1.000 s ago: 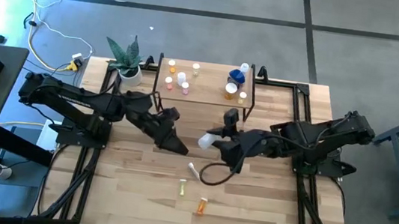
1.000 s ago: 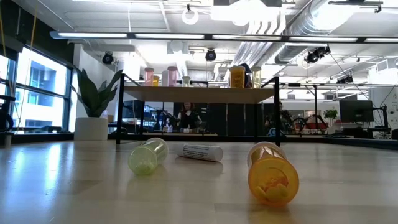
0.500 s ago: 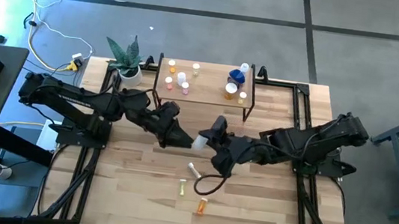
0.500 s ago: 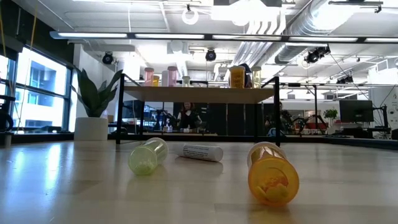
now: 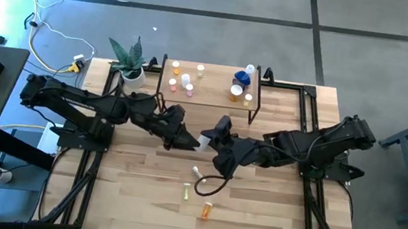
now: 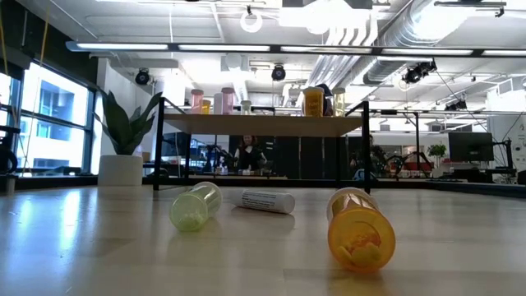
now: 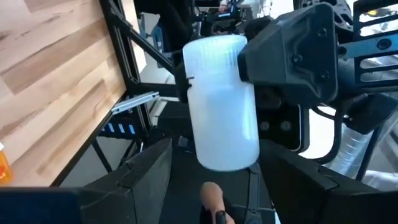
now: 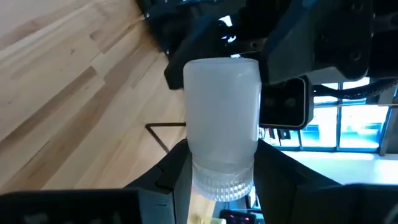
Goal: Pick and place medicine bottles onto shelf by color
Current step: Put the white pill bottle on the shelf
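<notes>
— What is the right gripper (image 5: 209,140) holding?
— It is clenching a smooth white bottle (image 8: 221,134) by its ribbed cap, mid-table above the wood. The left gripper (image 5: 189,141) is standing released around it.

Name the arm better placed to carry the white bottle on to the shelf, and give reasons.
Right, probably. The right gripper holds the white bottle by its cap end. The left gripper's fingers stand open around its base. Both are about equally far from the shelf.
</notes>
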You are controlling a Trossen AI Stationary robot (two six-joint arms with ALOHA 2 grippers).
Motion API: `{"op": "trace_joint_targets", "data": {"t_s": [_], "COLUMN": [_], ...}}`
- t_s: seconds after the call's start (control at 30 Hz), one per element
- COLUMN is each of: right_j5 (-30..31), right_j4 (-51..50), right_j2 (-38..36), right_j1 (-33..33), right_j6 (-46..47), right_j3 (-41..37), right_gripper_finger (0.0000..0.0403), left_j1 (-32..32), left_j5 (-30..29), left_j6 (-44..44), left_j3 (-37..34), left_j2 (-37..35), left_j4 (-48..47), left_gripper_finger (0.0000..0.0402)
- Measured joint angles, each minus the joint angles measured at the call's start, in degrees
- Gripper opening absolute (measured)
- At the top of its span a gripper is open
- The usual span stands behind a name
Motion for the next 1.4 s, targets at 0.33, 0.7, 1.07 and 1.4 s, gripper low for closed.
{"op": "trace_joint_targets", "data": {"t_s": [0.33, 0.7, 1.07, 1.4], "right_j5": [0.7, 1.4, 1.8, 9.6], "right_j4": [1.5, 1.0, 1.1, 1.0], "right_j2": [1.0, 1.2, 1.2, 1.0], "right_j1": [-0.3, -0.3, -0.4, -0.2], "right_j6": [-0.9, 1.7, 5.7, 22.3], "right_j3": [0.0, 0.0, 0.0, 0.0], "right_gripper_finger": [0.0122, 0.0122, 0.0165, 0.0199], "left_j1": [0.7, 0.7, 0.7, 2.4], "left_j5": [-1.1, 0.0, 0.1, 0.7], "left_j6": [0.1, 1.3, 3.4, 11.7], "left_j3": [0.0, 0.0, 0.0, 0.0], "left_j2": [2.3, 2.5, 2.5, 2.4], "left_j4": [4.6, 4.4, 4.2, 4.4], "left_gripper_finger": [0.0227, 0.0156, 0.0150, 0.0146]}}
